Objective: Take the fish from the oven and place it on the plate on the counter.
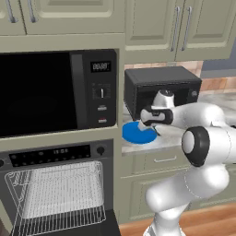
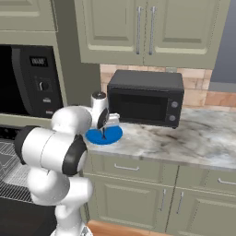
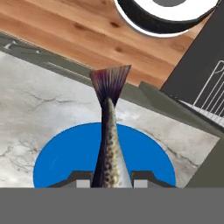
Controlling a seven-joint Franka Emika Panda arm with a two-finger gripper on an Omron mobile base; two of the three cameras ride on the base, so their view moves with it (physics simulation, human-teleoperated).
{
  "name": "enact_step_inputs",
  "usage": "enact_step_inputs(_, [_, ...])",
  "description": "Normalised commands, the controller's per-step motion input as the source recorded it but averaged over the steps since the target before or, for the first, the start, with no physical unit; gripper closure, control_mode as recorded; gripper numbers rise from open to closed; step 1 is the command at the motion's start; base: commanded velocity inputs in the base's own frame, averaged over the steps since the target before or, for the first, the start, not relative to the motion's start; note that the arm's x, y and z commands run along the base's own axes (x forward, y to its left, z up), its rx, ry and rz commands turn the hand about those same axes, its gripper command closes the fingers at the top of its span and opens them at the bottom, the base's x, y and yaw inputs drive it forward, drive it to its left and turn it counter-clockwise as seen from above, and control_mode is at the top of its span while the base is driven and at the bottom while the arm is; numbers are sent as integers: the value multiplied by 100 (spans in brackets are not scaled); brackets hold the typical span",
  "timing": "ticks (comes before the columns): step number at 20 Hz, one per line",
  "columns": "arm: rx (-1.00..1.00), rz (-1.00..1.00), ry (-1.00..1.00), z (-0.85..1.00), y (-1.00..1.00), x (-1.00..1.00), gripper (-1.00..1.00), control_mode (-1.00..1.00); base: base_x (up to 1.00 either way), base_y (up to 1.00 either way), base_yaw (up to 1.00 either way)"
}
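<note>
Claw (image 3: 111, 180) clamps fish (image 3: 109, 144), arm bent, reaching over plate (image 3: 61, 153) on counter (image 3: 39, 100).

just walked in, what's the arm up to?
The gripper is shut on the fish, holding it above the blue plate on the marble counter, next to the small microwave. The fish hangs between the fingertips with its tail pointing away from the hand and is not yet set down. The oven stands open with its wire rack pulled out. Releasing the fish onto the plate looks like what is left.
</note>
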Motion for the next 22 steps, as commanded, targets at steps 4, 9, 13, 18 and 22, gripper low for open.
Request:
enact_step_inputs(4, [0, 0, -2, -33, 0, 29, 100, -100, 0, 0, 0])
enact_step_inputs(9, [0, 0, 0, -28, 2, 11, 100, -100, 0, 0, 0])
enact_step_inputs(13, [0, 0, 0, -31, 1, 7, 100, -100, 0, 0, 0])
enact_step_inputs(18, [0, 1, 0, -11, 0, 33, 100, -100, 0, 0, 0])
enact_step_inputs(22, [0, 4, 0, -1, 0, 42, 100, -100, 0, 0, 0])
